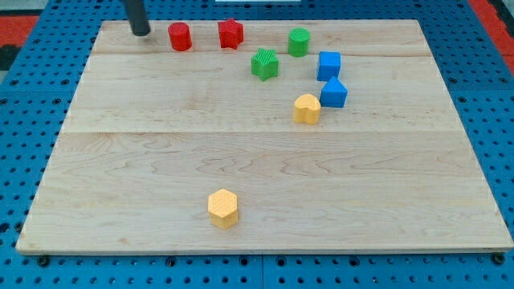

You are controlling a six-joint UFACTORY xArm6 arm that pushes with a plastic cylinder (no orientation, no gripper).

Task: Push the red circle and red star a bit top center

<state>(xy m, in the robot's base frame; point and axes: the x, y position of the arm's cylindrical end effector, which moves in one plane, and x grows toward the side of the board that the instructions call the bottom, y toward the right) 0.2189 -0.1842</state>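
The red circle (180,37) and the red star (230,34) stand side by side near the top edge of the wooden board (161,160), left of centre. My tip (141,33) rests on the board just to the left of the red circle, a small gap apart from it. The rod rises out of the view's top.
A green star (264,64) and a green circle (299,42) lie right of the red star. Two blue blocks (328,65) (334,93) and a yellow heart (306,108) sit further right. A yellow hexagon (223,208) is near the bottom.
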